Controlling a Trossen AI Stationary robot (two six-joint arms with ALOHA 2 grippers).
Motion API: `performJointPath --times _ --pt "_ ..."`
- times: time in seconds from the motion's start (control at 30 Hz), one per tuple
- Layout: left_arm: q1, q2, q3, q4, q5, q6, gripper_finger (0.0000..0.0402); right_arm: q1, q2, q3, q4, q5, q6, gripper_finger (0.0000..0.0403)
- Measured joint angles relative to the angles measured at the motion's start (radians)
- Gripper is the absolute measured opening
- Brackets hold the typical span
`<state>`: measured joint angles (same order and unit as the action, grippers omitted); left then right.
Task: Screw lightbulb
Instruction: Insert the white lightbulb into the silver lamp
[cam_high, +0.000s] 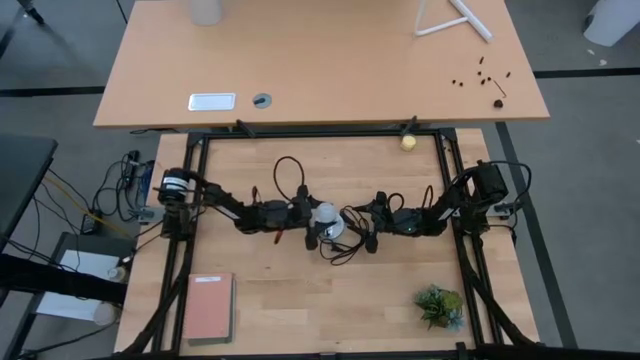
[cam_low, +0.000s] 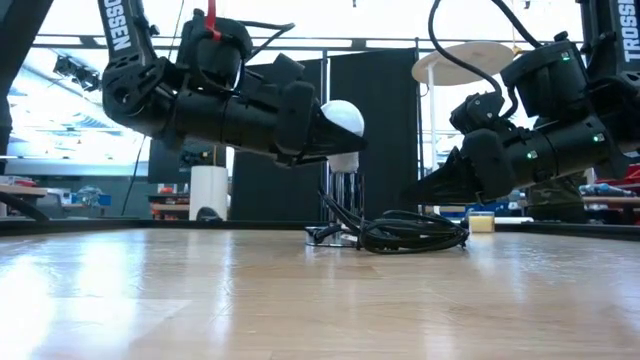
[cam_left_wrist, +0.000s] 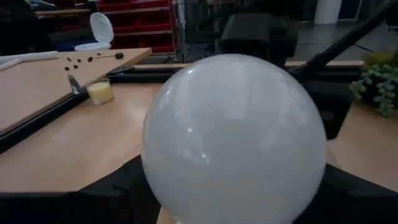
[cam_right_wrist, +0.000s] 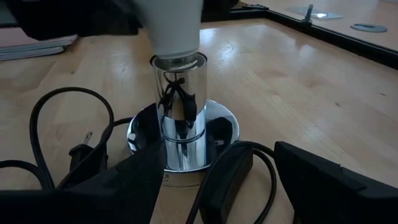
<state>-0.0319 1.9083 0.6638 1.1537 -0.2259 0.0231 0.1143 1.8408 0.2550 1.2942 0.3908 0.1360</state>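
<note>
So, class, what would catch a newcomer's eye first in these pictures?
The white lightbulb, held in the left claw at mid-table, its base sitting in the top of a shiny silver socket. The right claw sits at the socket's disc base among loops of black cord.

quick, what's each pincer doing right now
left pincer: shut on the lightbulb, over the socket.
right pincer: open, short of the socket's base, holding nothing.

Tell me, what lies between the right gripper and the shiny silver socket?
In the right wrist view, only a loop of black cord with its inline switch lies between the right gripper and the shiny silver socket, whose top holds the white frosted lightbulb.
</note>
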Motion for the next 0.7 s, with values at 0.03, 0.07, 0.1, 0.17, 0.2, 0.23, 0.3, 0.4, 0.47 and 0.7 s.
performJointPath --times 0.03,0.07,0.1,0.17,0.2,0.23,0.3,0.4,0.47,0.7 --pt "0.004 0.0 0.007 -0.003 0.009 0.0 0.0273 0.0 0.0 0.0 0.0 0.0 0.0 0.0308" --pt "0.008 0.0 0.016 -0.008 0.019 0.0 0.0273 0.0 0.0 0.0 0.0 0.0 0.0 0.0308" --pt "0.012 0.0 0.025 -0.015 0.032 0.0 0.0273 0.0 0.0 0.0 0.0 0.0 0.0 0.0308" --pt "0.018 0.0 0.034 -0.031 0.039 0.0 0.0273 0.0 0.0 0.0 0.0 0.0 0.0 0.0308" --pt "0.02 0.0 0.034 -0.035 0.046 -0.001 0.0273 0.0 0.0 0.0 0.0 0.0 0.0 0.0308" --pt "0.021 0.0 0.034 -0.039 0.053 -0.001 0.0273 0.0 0.0 0.0 0.001 0.0 0.0 0.0308" --pt "0.023 0.0 0.034 -0.055 0.056 -0.001 0.0273 0.0 0.0 0.0 0.002 0.0 0.0 0.0308" --pt "0.023 0.0 0.034 -0.075 0.056 -0.016 0.0273 0.0 0.0 0.0 0.008 -0.001 0.0 0.0308" --pt "0.024 0.0 0.034 -0.084 0.056 -0.031 0.0273 0.0 0.0 0.0 0.014 -0.001 0.0 0.0308" --pt "0.024 0.0 0.034 -0.087 0.056 -0.042 0.0273 0.0 0.0 0.0 0.014 -0.022 0.0 0.0308"
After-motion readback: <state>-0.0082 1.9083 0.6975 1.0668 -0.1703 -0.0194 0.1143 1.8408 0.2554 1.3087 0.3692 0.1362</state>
